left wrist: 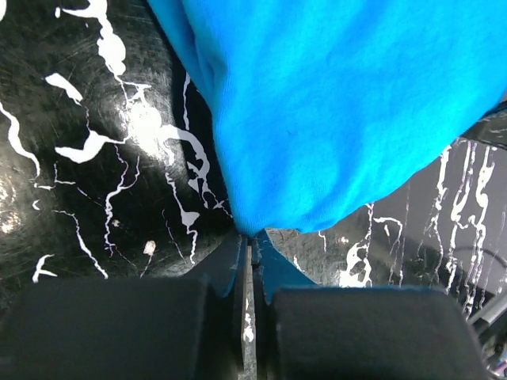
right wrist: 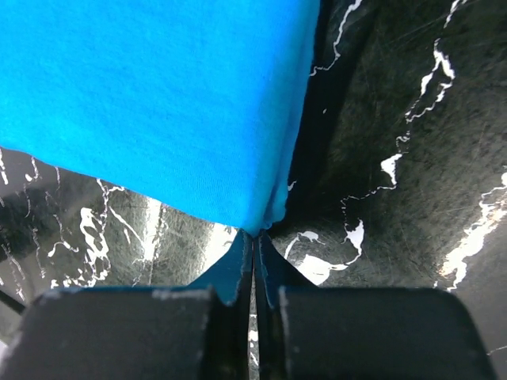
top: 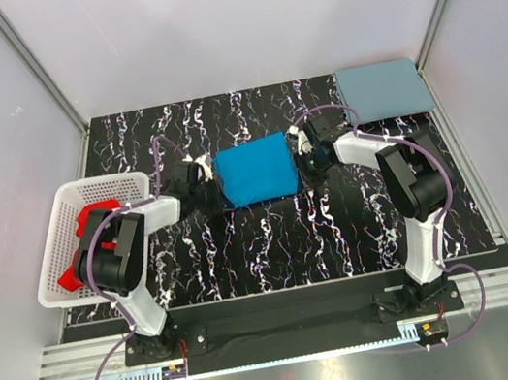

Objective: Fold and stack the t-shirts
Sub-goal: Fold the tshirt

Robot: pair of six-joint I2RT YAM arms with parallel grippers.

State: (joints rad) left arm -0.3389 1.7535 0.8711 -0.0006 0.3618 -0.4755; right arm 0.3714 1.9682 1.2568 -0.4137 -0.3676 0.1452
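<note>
A bright blue t-shirt, folded into a rough square, sits at the middle of the black marbled table. My left gripper is at its left edge, and my right gripper is at its right edge. In the left wrist view the left gripper is shut on a corner of the blue t-shirt. The right gripper pinches the opposite corner of the blue t-shirt in the right wrist view. A dusty grey-blue t-shirt lies folded flat at the back right. Red t-shirts lie bunched in the basket.
A white lattice basket stands at the table's left edge beside the left arm. Pale walls and aluminium posts close in the table at the back and sides. Bare marbled table stretches between the blue shirt and the arm bases.
</note>
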